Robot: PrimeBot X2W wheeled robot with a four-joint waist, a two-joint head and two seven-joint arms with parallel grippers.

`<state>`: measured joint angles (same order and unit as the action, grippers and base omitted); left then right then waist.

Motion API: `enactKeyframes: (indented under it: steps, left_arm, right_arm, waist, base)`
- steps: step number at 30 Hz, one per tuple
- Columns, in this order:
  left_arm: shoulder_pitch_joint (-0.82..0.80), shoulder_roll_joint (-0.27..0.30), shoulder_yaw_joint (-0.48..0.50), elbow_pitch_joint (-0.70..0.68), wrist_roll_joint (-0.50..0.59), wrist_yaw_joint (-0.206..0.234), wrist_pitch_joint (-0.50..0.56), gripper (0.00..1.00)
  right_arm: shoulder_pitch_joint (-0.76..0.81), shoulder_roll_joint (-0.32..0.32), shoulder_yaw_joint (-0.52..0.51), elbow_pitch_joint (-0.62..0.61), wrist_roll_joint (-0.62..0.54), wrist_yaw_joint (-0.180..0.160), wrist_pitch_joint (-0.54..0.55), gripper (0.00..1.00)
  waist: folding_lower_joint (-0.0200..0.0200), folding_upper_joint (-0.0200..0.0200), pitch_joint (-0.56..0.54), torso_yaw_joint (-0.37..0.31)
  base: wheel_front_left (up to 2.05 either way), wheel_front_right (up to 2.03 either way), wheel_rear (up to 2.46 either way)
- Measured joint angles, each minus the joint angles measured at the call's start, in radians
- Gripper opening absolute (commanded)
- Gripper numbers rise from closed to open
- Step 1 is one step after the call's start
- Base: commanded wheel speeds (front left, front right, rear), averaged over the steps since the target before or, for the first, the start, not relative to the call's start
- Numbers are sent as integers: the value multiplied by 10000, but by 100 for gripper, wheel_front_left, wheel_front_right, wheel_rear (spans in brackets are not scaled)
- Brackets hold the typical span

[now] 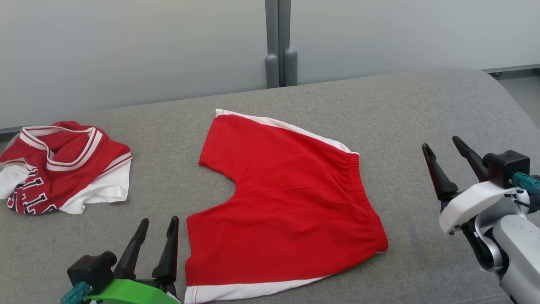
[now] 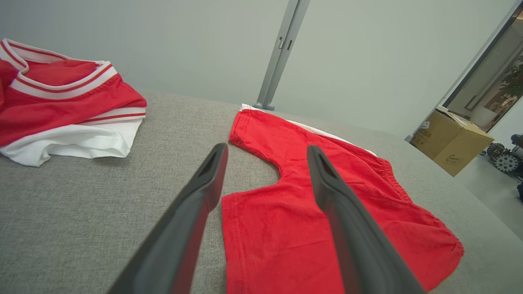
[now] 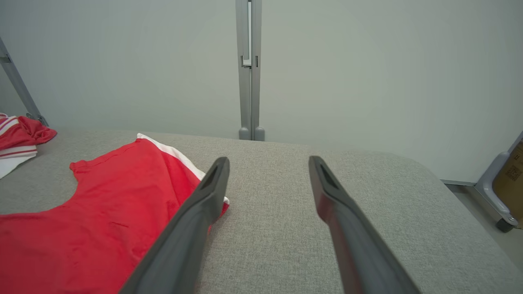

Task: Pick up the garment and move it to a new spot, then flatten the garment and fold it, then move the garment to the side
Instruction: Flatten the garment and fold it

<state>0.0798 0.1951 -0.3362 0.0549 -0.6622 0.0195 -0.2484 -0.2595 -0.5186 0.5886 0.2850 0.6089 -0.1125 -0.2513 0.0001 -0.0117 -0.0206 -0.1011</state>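
A: Red white-striped cotton shorts flat mid grey fabric table; left tool and right tool spread, empty.
B: Risk: a pinch could catch the top layer only, so the fold skews.

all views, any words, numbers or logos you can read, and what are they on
Nothing reads in full.
crumpled jersey: black block characters with white outlines, cut off by folds, unreadable as a word or number.
cardboard box: small print low on its side, too small to read.
brown box: dark code-like label, too small to read.
red shorts: no text visible.
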Motion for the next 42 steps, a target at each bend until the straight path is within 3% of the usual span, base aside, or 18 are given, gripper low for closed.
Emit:
enactKeyframes:
  steps: [12,27,42]
  left_arm:
    - [-34,-543,915,-295,598,717,-4,100]
    - [116,-874,1419,-272,1231,792,-4,100]
    - [544,-1097,1714,35,1747,874,-4,100]
  right_arm:
    - [53,1172,-679,-510,-665,-125,-4,100]
    - [1149,2380,-1348,-489,-1266,-128,-4,100]
    - [1583,2830,-1599,-483,-1831,-128,-4,100]
  waist:
    - [0,0,-169,129]
    - [0,0,-199,218]
    - [-1,0,-161,233]
  base:
    - [0,0,0]
    - [0,0,0]
    - [0,0,0]
